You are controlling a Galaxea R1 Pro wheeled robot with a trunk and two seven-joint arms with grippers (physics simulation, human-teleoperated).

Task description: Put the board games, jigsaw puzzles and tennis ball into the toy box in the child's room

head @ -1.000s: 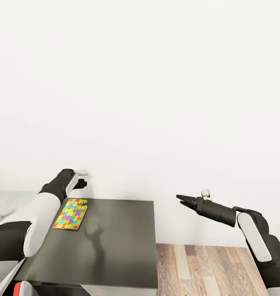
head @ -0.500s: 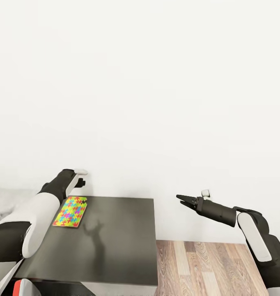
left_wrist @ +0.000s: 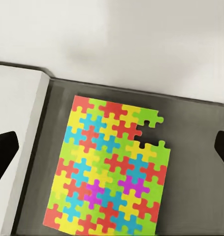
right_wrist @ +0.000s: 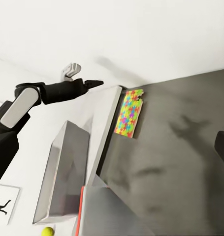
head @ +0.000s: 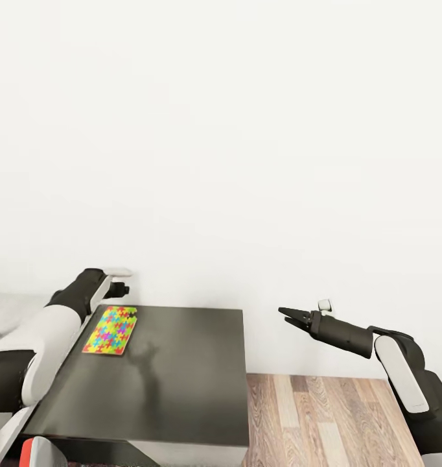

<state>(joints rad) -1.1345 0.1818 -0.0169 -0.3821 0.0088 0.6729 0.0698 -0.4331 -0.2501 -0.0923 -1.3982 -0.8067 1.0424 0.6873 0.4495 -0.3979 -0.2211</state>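
One jigsaw puzzle (head: 110, 329) lies flat on the dark-grey wing of the table (head: 182, 376), near its far left corner; it also shows as jigsaw puzzle (left_wrist: 112, 169) and jigsaw puzzle (right_wrist: 129, 114). My left gripper (head: 119, 288) hovers open above the puzzle's far end, holding nothing. Off the table's right side, over the floor, my right gripper (head: 287, 316) hangs open and empty. The right wrist view takes in a grey tray-like toy box (right_wrist: 62, 172) and a tennis ball (right_wrist: 47, 231) beyond the puzzle.
A white wall stands right behind the table. Wood-plank floor (head: 325, 421) lies to its right. The light-grey desk top (left_wrist: 16, 113) adjoins the dark wing beside the puzzle. A red-edged object (head: 33, 454) shows at the table's near left corner.
My left arm has drawn to the left, and its gripper now sits off the puzzle's far left corner. The view shifted slightly, moving the table upward. The right arm has held still.
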